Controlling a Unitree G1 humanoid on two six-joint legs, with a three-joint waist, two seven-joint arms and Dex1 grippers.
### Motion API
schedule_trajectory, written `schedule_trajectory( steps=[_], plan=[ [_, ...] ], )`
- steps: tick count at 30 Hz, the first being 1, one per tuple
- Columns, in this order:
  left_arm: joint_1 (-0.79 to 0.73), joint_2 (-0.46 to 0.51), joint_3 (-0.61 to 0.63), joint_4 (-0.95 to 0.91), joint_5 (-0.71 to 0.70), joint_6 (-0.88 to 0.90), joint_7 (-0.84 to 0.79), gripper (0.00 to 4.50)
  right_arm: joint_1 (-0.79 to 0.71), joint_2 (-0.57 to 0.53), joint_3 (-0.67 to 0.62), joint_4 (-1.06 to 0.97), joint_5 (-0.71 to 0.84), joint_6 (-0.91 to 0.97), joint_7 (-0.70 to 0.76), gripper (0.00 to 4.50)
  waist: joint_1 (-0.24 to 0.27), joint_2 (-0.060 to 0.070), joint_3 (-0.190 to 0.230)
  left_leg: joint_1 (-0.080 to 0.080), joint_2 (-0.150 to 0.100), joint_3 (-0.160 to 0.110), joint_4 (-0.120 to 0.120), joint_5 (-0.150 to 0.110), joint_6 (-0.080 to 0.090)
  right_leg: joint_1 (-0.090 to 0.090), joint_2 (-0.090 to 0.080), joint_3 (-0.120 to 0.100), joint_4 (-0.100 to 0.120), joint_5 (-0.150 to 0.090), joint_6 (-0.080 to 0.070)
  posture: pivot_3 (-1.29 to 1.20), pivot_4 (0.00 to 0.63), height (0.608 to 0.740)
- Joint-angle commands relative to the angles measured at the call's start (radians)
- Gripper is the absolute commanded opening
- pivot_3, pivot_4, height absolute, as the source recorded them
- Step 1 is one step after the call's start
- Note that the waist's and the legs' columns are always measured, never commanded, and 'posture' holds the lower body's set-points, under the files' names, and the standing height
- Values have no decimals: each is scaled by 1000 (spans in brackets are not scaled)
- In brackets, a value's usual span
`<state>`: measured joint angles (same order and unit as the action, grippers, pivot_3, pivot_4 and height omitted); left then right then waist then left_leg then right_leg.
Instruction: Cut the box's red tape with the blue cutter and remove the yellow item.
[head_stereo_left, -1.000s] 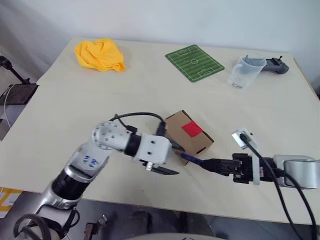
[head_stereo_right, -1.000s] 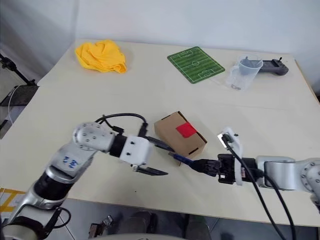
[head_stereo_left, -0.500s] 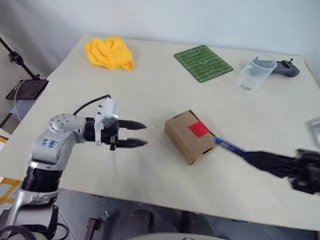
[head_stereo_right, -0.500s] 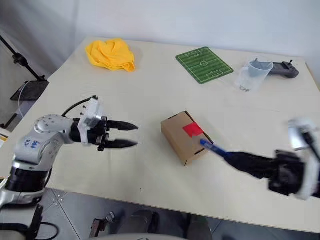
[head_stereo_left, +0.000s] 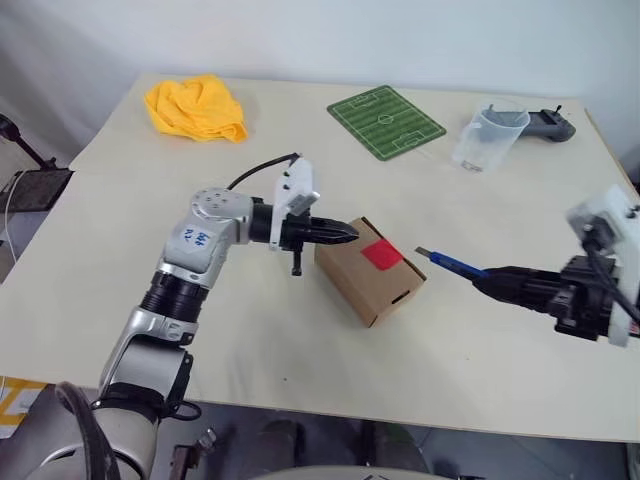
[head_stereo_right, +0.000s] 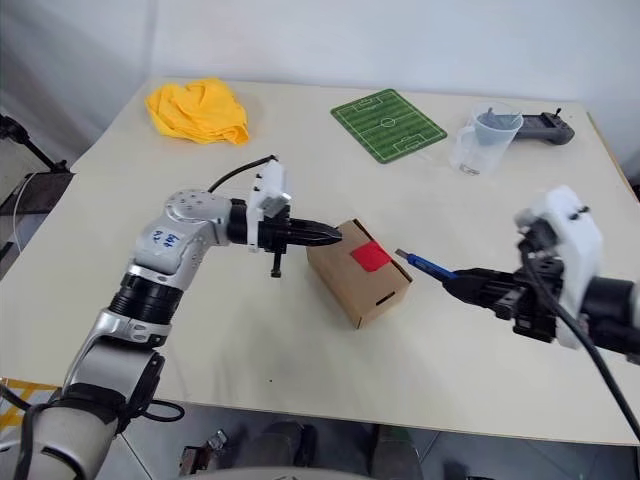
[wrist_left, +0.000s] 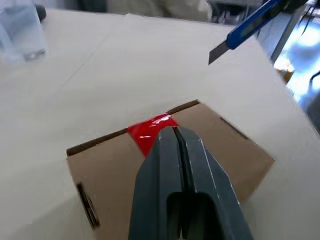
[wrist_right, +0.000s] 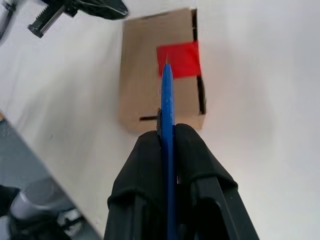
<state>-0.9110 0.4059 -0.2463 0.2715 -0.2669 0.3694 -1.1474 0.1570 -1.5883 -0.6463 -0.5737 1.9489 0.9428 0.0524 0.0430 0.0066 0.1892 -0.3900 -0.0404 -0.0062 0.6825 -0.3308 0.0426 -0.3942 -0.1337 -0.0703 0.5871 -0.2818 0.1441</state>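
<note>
With my left pincer (head_stereo_left: 345, 233) pressed together at the box (head_stereo_left: 368, 271) mid-table and my right pincer (head_stereo_left: 490, 285) pinching the blue cutter (head_stereo_left: 450, 263) just beside it, cutting the red tape (head_stereo_left: 381, 254) came next, needing the blade lowered onto it.

Head stereo overhead; wrist views near box (head_stereo_left: 369, 271)

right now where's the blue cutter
In the head views the blue cutter is held in the right pincer, raised just right of the box, its blade toward the red tape.

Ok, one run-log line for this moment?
left gripper: shut, at box | right gripper: holds cutter off box | tape: uncut
</note>
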Motion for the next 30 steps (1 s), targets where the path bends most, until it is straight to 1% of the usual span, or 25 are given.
schedule_trajectory(
  steps=[1, 5, 8, 9, 11, 14, 17, 20, 23, 24, 26, 30],
  plan=[
    [-14, -3, -30, -19, 58, -35, 15, 0, -86, -97, 116, 35, 23, -94, -8, 110, 1, 0, 0, -1, 0, -1, 0, 0, 0, 0, 0, -1, -1, 0, 0, 0, 150, 740],
    [-23, -9, -36, -35, 90, -11, 54, 0, -181, -212, 226, 83, 23, -143, 63, 110, 5, 2, 2, -3, -1, -2, 1, 0, 0, 0, -1, -3, -1, 0, 0, 0, 150, 740],
    [-29, -12, -32, -42, 101, 3, 73, 0, -182, -289, 256, 111, 23, -185, 118, 110, 9, 2, 2, -4, 0, -4, 2, 0, 0, 0, -4, -3, -2, 0, 0, 0, 150, 740],
    [-32, -16, -29, -43, 100, 21, 84, 0, -149, -331, 239, 131, 23, -192, 146, 110, 9, 2, 2, -5, -1, -6, 2, 0, 0, 0, -6, -3, -3, 0, 0, 0, 150, 740],
    [-37, -23, -29, -42, 109, 32, 103, 0, -53, -417, 181, 167, 23, -230, 185, 110, 8, 2, 2, -7, -1, -7, 2, 0, 0, 0, -7, -3, -3, 0, 0, 0, 150, 740],
    [-25, -29, -42, -52, 119, 42, 106, 0, 166, -551, 6, 281, 23, -227, 276, 110, 7, 2, 2, -7, -1, -8, 2, 0, 0, 0, -7, -6, -3, 0, 0, 0, 150, 740],
    [-11, -37, -52, -68, 121, 63, 110, 0, 379, -640, -183, 393, 23, -204, 297, 110, 4, 2, 2, -7, -1, -7, 3, 1, 0, 0, -8, -7, -3, 0, 0, 0, 150, 740],
    [5, -38, -67, -86, 132, 70, 109, 0, 549, -663, -363, 450, 23, -194, 260, 110, 3, 2, 2, -8, -1, -8, 3, 1, 0, -1, -8, -7, -2, 0, -1, 0, 150, 740],
    [15, -33, -74, -104, 131, 100, 106, 0, 673, -663, -516, 472, 23, -190, 221, 110, 7, 3, 2, -12, -1, -9, 4, 2, 0, -4, -6, -7, 0, 1, -1, 0, 150, 740],
    [17, -31, -75, -108, 131, 113, 105, 0, 702, -663, -553, 474, 23, -188, 213, 110, 7, 3, 2, -13, -2, -9, 4, 2, 1, -5, -3, -8, 0, 1, -1, 0, 150, 740],
    [20, -31, -77, -109, 136, 138, 114, 0, 757, -663, -621, 476, 23, -190, 197, 110, 7, 3, 2, -14, -3, -8, 5, 3, 2, -5, -2, -9, 2, 1, -1, 0, 150, 740],
    [27, -34, -82, -110, 143, 164, 127, 0, 829, -663, -693, 471, 23, -212, 148, 110, 4, 3, 2, -14, -4, -6, 9, 3, 3, -5, -2, -9, 4, 2, 0, 0, 150, 740]
  ],
)
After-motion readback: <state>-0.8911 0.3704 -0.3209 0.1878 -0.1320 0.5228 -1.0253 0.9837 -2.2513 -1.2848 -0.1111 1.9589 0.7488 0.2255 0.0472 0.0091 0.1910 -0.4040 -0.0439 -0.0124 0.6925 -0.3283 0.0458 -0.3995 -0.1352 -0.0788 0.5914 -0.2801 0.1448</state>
